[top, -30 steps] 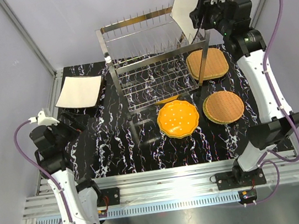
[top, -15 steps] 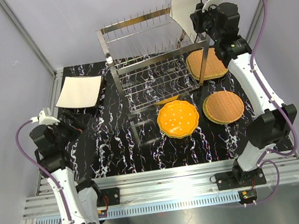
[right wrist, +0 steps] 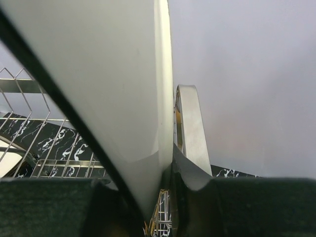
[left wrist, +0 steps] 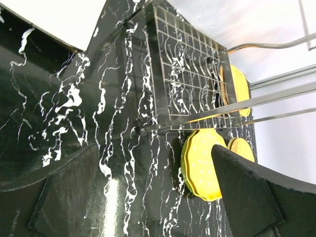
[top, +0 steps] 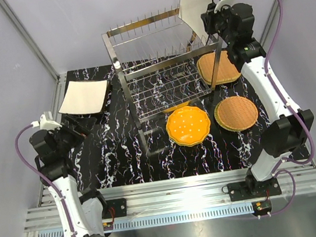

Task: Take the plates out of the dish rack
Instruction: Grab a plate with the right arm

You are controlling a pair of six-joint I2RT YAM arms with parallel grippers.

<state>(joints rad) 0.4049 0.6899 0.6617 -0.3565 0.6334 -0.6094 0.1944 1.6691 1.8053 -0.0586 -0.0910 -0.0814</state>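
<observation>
The dish rack (top: 162,65) stands mid-table, a shiny two-tier wire frame. At its far right end a large square cream plate (top: 191,2) stands upright, and my right gripper (top: 210,20) is shut on its edge. In the right wrist view the plate (right wrist: 108,74) with its dark rim fills the left half, pinched at my right gripper (right wrist: 165,168); a narrow cream rim (right wrist: 190,123) shows just right of it, edge on. My left gripper (top: 80,129) hangs open and holds nothing, near a cream plate (top: 84,96) lying flat at the left. Its fingers (left wrist: 252,192) frame bare tabletop.
An orange scalloped plate (top: 188,125) lies in front of the rack, with its yellow reflection in the rack's edge. Two tan woven plates (top: 218,67) (top: 236,113) lie at the right. Grey walls and aluminium posts enclose the black marbled table (top: 116,154).
My right gripper has closed on the cream plate's edge and moved slightly left, and the plate now stands more upright. The left arm has drifted a little upward.
</observation>
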